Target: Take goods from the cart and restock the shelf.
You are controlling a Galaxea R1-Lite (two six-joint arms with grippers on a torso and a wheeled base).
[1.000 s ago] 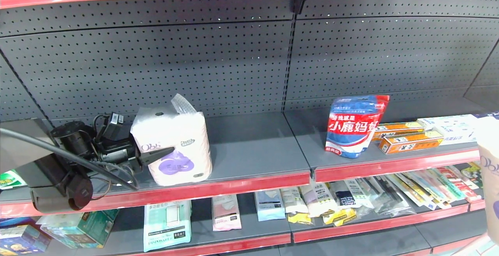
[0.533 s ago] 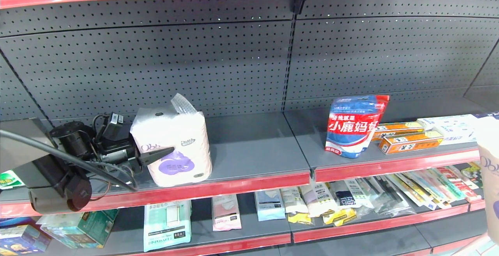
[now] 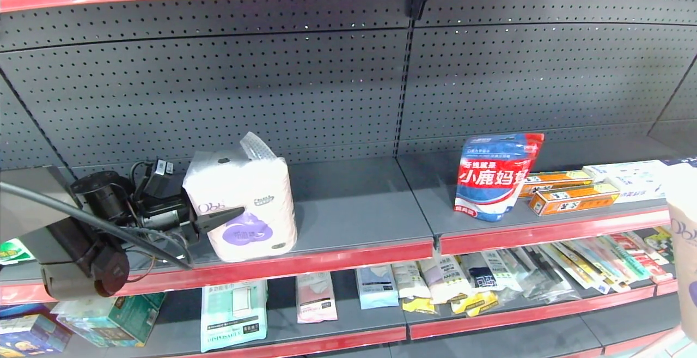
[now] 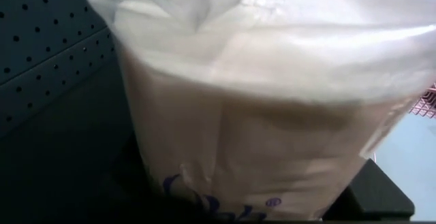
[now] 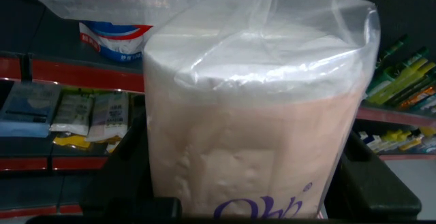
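White toilet paper pack (image 3: 256,183) is standing on the grey shelf (image 3: 354,205), near its left end and close to the red front edge. The left gripper (image 3: 235,208) is squeezing this pack from both sides, and one black finger (image 3: 220,217) is lying across its front. Next to a second ago, the pack and the gripper are sitting a tiny bit lower and a tiny bit more to the right. It is only a very small shift.

The right gripper (image 5: 252,190) is hugging a second pack (image 5: 252,94) of the same kind, with dark fingers pressing on each side. In the head view this second pack is showing at the far right edge, out in front of the shelves, in the same spot as before.

Farther right on the shelf, a red and blue pouch (image 3: 496,175) is standing up beside some orange boxes (image 3: 572,197). They are sitting where they were.
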